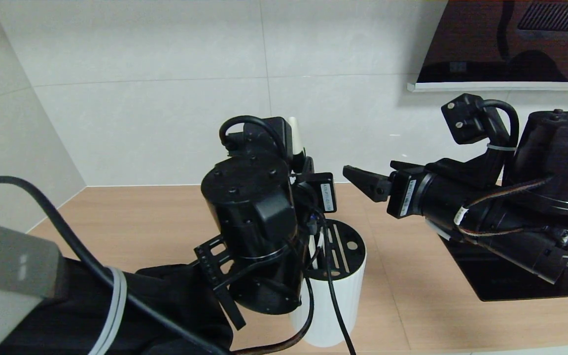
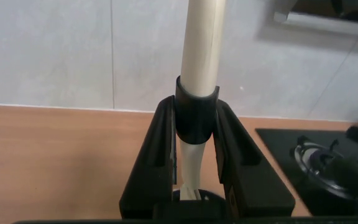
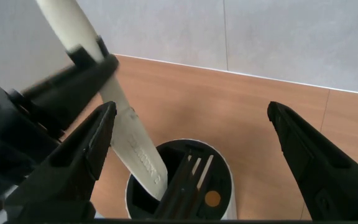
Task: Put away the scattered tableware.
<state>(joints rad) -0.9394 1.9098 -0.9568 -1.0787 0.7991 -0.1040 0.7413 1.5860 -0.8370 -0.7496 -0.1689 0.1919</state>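
The left gripper's [image 2: 197, 115] fingers are clamped on the cream-handled white knife [image 2: 202, 43]. Its tip dips into the round white holder with a black slotted top [image 1: 339, 301], near the wooden counter's [image 1: 141, 217] front edge. The right gripper [image 3: 191, 112] hangs above, fingers wide apart. Bare counter lies to the left, and a black stove [image 1: 486, 283] to the right. The left arm hides the holder's left side.

Knife [image 2: 201, 43]: cream handle, black collar band, white blade. Holder [image 1: 350, 296]: white wall, black slotted top with one orange dot (clearest from right wrist). Counter [image 1: 141, 217]: light wood tone, faint pale seams. Wall [image 1: 165, 98]: off-white tiles, grey grout. Cooktop [image 1: 491, 283], 4 o'clock: glossy black. Hood [image 1: 511, 44], 2 o'clock: dark, white lower trim. Left gripper [image 2: 197, 121], right gripper [image 3: 191, 112]: matte black.
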